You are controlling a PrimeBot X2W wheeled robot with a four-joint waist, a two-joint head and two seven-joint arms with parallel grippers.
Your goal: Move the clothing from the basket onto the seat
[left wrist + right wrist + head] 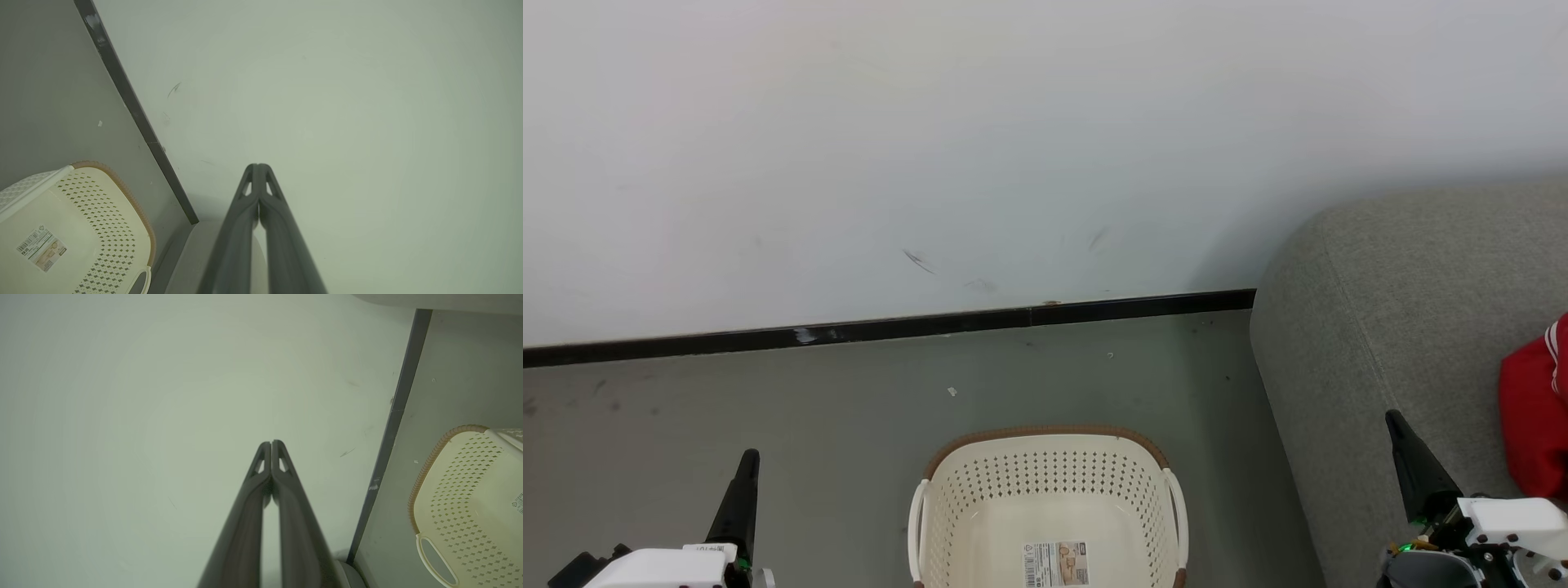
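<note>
Sitting on rounded fabric seat [1405, 310], red clothing [1531, 416], perforated basket [1045, 475]

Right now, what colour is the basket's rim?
Brown; the basket rim shows best in the head view.

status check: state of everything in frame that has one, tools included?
left tool: shut, holding nothing
right tool: shut, holding nothing
basket: upright on the floor, visible part empty
clothing: red, lying on the seat, cut off by the head view's right edge
seat: bearing the clothing
</note>
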